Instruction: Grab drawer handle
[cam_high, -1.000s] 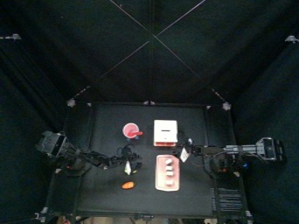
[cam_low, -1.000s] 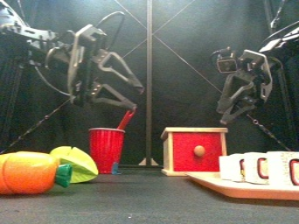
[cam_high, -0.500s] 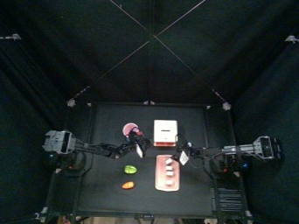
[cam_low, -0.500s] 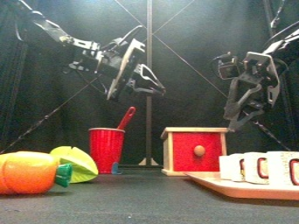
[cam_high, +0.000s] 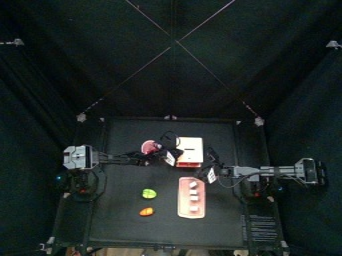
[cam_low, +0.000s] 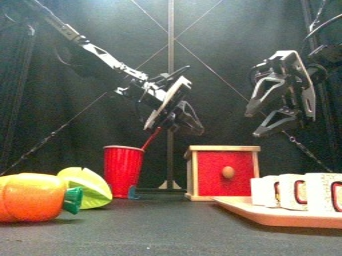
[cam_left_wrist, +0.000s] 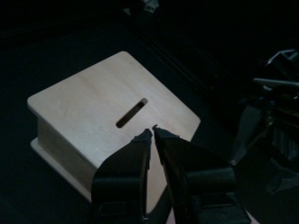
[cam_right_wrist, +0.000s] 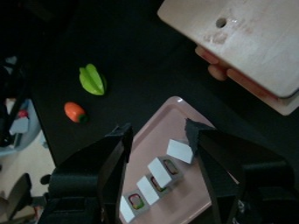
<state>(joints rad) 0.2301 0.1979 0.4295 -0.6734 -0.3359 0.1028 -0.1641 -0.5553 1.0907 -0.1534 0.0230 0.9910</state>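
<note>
The drawer unit is a small white box with an orange-red face, and its drawer handle is a small round knob in the middle of that face. My left gripper hangs above the box's left top corner, apart from the handle. In the left wrist view my left gripper has its jaws drawn nearly together over the slotted white top, with nothing between them. My right gripper stands open, high to the right of the box. From above, my right gripper lies just in front of the drawer unit.
A red cup with a stick in it stands left of the box. An orange fruit and a green one lie at the front left. A pink tray with white blocks lies at the front right.
My left arm has swung right and toward the back, from the table's left side to above the drawer unit, and its jaws have narrowed. My right gripper has kept its height and stays open.
</note>
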